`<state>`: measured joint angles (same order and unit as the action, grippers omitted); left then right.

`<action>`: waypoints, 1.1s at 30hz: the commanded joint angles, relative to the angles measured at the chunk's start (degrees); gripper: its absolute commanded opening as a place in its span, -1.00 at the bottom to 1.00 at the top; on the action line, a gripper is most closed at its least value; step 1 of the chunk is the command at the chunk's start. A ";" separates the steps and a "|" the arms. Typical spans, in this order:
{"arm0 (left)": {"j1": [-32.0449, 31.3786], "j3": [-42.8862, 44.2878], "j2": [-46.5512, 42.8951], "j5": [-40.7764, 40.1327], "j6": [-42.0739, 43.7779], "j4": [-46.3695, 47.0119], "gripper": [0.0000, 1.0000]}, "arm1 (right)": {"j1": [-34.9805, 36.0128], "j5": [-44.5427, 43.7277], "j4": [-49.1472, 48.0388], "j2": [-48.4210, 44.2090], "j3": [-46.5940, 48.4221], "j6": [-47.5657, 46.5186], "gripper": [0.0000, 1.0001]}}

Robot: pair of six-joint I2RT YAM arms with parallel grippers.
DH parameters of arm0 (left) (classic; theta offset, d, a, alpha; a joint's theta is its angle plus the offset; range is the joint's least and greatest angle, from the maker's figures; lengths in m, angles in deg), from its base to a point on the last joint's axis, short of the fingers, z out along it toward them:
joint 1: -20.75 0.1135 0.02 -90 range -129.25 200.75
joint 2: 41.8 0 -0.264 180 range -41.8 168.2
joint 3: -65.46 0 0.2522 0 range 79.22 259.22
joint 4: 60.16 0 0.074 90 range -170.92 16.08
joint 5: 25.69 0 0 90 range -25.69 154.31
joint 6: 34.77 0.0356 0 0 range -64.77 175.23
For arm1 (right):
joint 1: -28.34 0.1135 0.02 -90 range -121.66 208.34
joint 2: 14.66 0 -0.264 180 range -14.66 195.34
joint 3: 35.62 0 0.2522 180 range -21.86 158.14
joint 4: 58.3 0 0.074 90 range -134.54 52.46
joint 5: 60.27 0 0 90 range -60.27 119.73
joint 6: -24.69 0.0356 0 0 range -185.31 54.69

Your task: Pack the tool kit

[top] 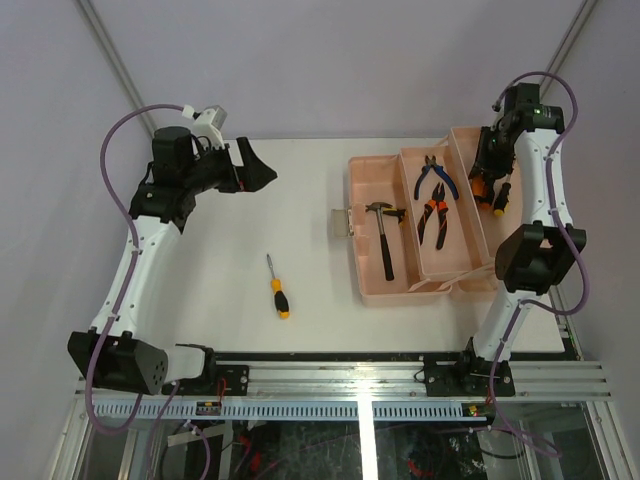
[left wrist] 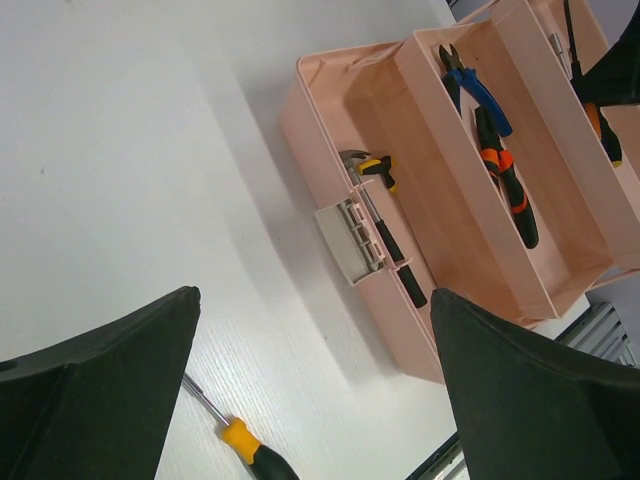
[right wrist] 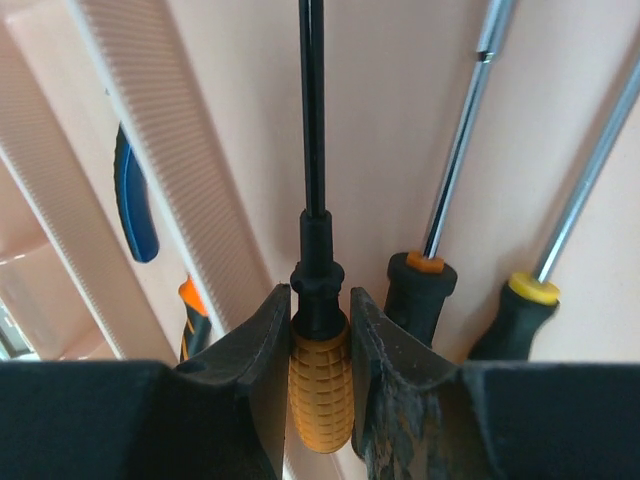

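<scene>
Orange ribbed plastic is showing between the right fingers (right wrist: pixel 262 380), which are clamping the handle of the orange screwdriver (right wrist: pixel 320 395) from both sides, its black collar and thin black shaft pointing straight out ahead of them. Just beside it, two more screwdrivers are lying in the same direction: an orange-collared screwdriver (right wrist: pixel 418 300) with a black handle, then a yellow-collared screwdriver (right wrist: pixel 512 318) further out, both with bright steel shafts. All three are sitting within the rightmost section of the salmon-pink toolbox (top: pixel 355 235); whether the gripped one is touching the floor of that section I cannot tell. In the middle section, the blue-handled pliers (top: pixel 437 178) and the orange-handled pliers (top: pixel 432 218) are lying one behind the other, and in the left section the hammer (top: pixel 384 242) is lying with its head towards the far side. A grey latch (left wrist: pixel 348 238) is hanging on the toolbox's left wall. Well apart from all this, the left fingers (left wrist: pixel 100 400) are standing wide apart and holding nothing, hovering over the far left of the white counter (top: pixel 250 230). A yellow-black screwdriver (top: pixel 278 292) is lying alone on the counter, between the two arms.
</scene>
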<state>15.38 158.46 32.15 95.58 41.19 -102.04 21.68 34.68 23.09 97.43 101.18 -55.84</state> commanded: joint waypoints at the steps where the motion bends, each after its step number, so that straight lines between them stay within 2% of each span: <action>1: 0.35 -1.27 -1.25 0.31 -0.53 -1.67 0.93 | 0.24 -1.84 -3.49 0.33 -0.10 0.20 -0.95; 3: 0.37 -1.40 -1.49 -0.75 -1.26 -2.65 0.93 | 0.26 -1.96 -3.01 0.82 0.64 0.03 -0.83; 9: 0.33 -4.81 -2.85 -4.74 -4.88 -8.26 0.92 | 0.24 -1.73 -3.88 -2.10 2.87 0.01 -0.16; 15: 0.28 -10.93 -3.89 -8.01 -6.87 -13.42 0.89 | 0.17 -1.27 -3.46 -4.86 7.92 -0.68 0.32; 23: -1.11 -17.16 2.21 -12.73 -16.38 -19.89 0.89 | 0.15 -2.96 -5.15 -14.60 9.98 -0.98 0.44; 28: -7.87 -17.52 7.04 -19.50 -23.87 -25.36 0.91 | 0.17 -3.77 -4.45 -21.25 6.42 -1.32 0.45; 33: -15.20 -16.37 12.06 -26.07 -31.17 -25.74 0.94 | 0.17 -4.46 -4.87 -27.79 -0.85 -1.22 0.46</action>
<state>4.00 141.24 41.46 76.67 18.35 -124.99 21.75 32.08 18.94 72.91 105.23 -56.25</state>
